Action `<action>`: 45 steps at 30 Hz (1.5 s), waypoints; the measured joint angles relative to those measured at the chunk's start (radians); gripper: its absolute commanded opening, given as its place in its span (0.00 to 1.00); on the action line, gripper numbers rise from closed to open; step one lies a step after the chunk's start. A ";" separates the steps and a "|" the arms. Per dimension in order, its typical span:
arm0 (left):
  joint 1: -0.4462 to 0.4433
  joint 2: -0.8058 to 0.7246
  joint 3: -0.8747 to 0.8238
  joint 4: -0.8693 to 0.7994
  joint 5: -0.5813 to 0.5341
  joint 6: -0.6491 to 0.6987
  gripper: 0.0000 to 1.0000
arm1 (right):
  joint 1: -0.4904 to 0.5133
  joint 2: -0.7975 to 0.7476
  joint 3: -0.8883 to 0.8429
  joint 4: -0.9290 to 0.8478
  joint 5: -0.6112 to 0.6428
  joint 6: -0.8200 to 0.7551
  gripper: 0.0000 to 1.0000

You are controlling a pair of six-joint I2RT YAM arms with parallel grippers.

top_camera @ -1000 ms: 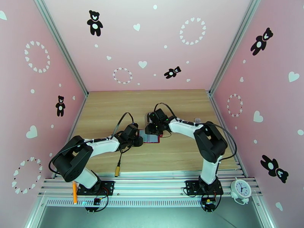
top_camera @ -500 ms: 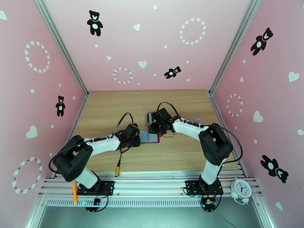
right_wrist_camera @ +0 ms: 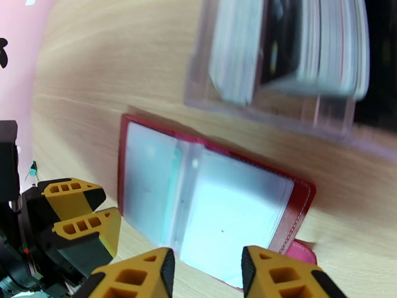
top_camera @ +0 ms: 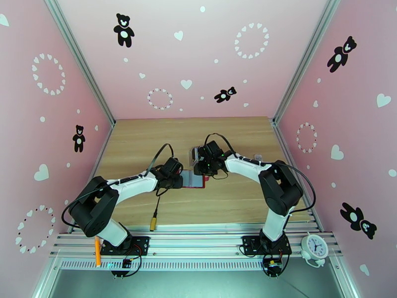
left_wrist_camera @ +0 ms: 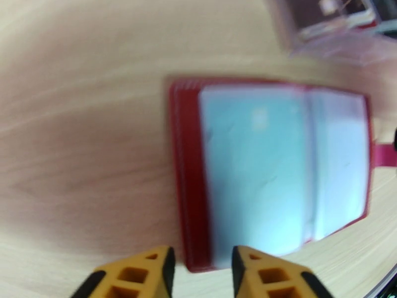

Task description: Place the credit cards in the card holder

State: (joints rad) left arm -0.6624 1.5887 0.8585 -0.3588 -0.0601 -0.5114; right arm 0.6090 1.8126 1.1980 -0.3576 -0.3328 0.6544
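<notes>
Card holder, open, is being flanked: left hand nearest, at its short edge, right hand opposite; both being held part-spread, empty.

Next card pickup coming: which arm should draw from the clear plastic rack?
Right. The right fingers face the clear plastic rack beyond the open dark red card holder; left fingers hover at the holder's edge.

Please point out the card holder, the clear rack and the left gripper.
card holder (right_wrist_camera: 233,214): right wrist view, inner sleeve.
clear rack (right_wrist_camera: 325,115): right wrist view, front wall.
left gripper (left_wrist_camera: 202,258): left wrist view, between fingertips.
</notes>
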 measured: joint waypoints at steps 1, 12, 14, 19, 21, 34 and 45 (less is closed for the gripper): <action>0.000 0.000 0.008 0.000 0.001 0.003 0.43 | -0.004 0.000 0.014 -0.010 0.002 -0.005 0.43; 0.106 0.058 0.153 0.028 0.097 0.021 0.45 | -0.083 -0.048 0.149 -0.135 0.042 -0.096 0.45; 0.116 0.082 0.188 0.043 0.106 0.020 0.45 | -0.098 -0.055 0.152 -0.148 0.052 -0.114 0.46; 0.124 0.163 0.290 0.080 0.116 0.013 0.46 | -0.142 -0.061 0.152 -0.176 0.074 -0.147 0.48; 0.127 0.201 0.335 0.091 0.117 0.010 0.46 | -0.163 -0.062 0.152 -0.181 0.078 -0.157 0.48; 0.153 0.360 0.429 0.165 0.177 0.010 0.47 | -0.209 -0.038 0.261 -0.229 0.198 -0.195 0.48; 0.153 0.386 0.428 0.216 0.248 0.010 0.48 | -0.194 0.098 0.412 -0.306 0.262 -0.225 0.49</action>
State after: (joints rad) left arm -0.5098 1.9751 1.2861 -0.1432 0.1879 -0.5018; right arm 0.4149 1.9106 1.6104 -0.6636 -0.0708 0.4294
